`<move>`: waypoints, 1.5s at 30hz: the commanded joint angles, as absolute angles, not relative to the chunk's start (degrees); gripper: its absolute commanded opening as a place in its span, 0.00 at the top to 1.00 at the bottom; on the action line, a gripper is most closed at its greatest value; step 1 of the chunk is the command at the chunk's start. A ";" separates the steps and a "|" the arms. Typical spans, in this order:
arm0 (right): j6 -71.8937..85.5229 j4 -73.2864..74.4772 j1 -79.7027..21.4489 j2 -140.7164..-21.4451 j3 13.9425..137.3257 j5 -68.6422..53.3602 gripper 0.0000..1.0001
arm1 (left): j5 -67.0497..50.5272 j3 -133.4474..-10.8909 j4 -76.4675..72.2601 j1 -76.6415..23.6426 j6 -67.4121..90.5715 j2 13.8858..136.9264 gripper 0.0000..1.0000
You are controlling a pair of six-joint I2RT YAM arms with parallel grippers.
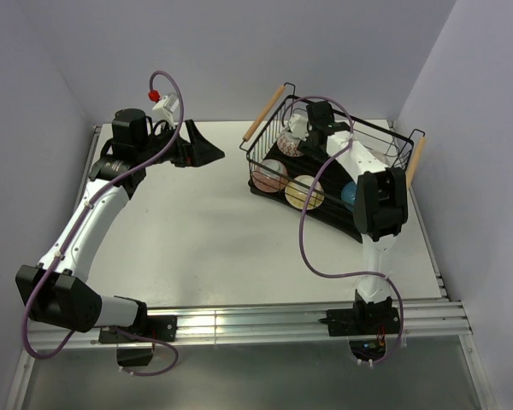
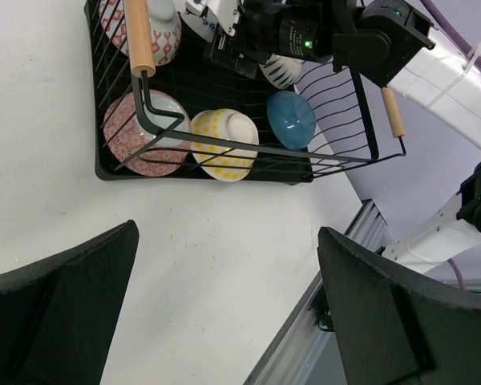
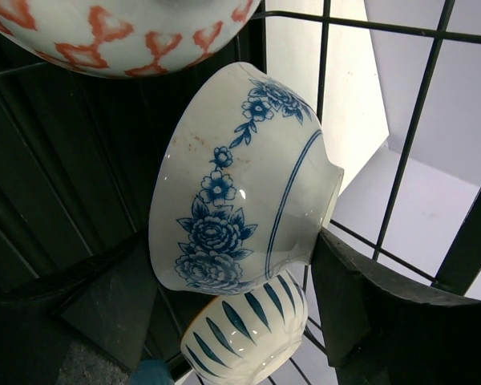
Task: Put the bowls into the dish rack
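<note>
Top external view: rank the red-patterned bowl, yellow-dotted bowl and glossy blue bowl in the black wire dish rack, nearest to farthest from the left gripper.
1. Red-patterned bowl: left end of the row in the black wire dish rack, on the side facing the open left gripper.
2. Yellow-dotted bowl: middle of the row.
3. Glossy blue bowl: right end, partly hidden.

A large rectangular black wire dish rack [image 1: 393,145] stands on the far right of the white tabletop [image 1: 205,231]. Along its near side three bowls sit in a row: a red-patterned ceramic bowl [image 1: 269,176] at the left, a yellow-dotted ceramic bowl [image 1: 304,192] in the middle and a glazed blue bowl [image 1: 349,195] at the right. Behind them lies a white bowl with red lattice [image 1: 291,143], and next to it the right tool [image 1: 310,130] reaches into the rack with a white bowl with blue flowers [image 3: 240,184] tilted between its fingers, just beside a blue-striped white bowl [image 3: 244,333]. The left tool [image 1: 214,152] hangs over the left half of the tabletop, just to the left of the rack.
</note>
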State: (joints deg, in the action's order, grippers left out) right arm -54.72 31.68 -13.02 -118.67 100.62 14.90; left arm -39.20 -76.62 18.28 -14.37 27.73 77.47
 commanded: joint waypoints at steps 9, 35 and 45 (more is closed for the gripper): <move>-54.49 31.11 -13.97 -118.48 101.87 15.99 0.32 | -40.25 -76.82 15.64 -14.06 28.21 77.26 0.01; -54.14 36.38 -13.97 -117.16 103.01 12.22 0.00 | -40.52 -77.52 16.08 -13.71 27.86 77.34 0.01; -52.48 41.39 -13.97 -116.55 107.21 9.06 0.00 | -40.26 -78.31 17.05 -13.54 27.42 77.43 0.00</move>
